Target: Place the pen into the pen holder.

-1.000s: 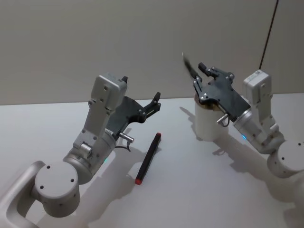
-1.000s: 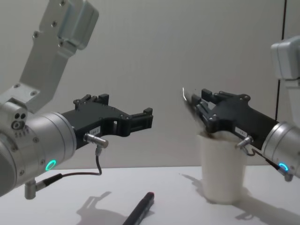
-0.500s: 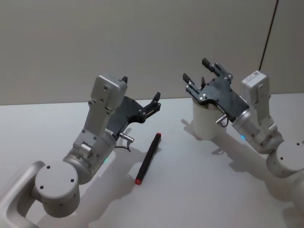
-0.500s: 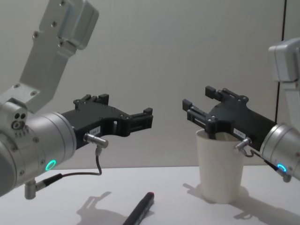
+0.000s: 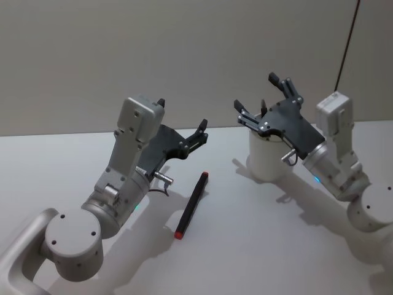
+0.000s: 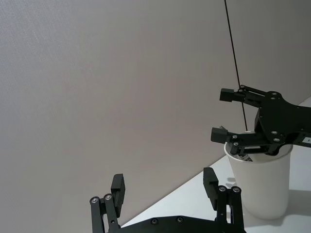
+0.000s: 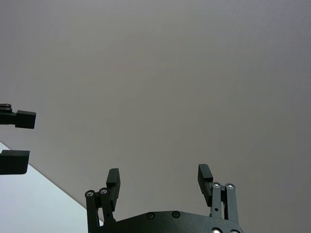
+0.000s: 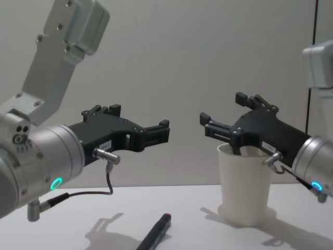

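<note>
The white paper cup pen holder [image 5: 265, 158] [image 8: 244, 187] stands upright on the table at the right. My right gripper [image 5: 258, 97] [image 8: 223, 109] hovers open just above its rim, holding nothing. A dark pen end [image 6: 246, 157] shows inside the cup [image 6: 266, 187]. Another pen [image 5: 191, 204] [image 8: 155, 233], black with a red end, lies flat on the table between the arms. My left gripper [image 5: 200, 131] [image 8: 157, 133] is raised above the table left of the cup, open and empty, its fingers [image 6: 119, 186] spread.
A white table [image 5: 245, 246] carries everything, with a plain grey wall behind. A thin black cable [image 5: 347, 43] runs down the wall at the right. The left gripper's fingertips [image 7: 14, 119] show at the edge of the right wrist view.
My right gripper opened and let go of the pen it held, which dropped into the cup. The cup shifted slightly and stands straight. The left arm has not moved.
</note>
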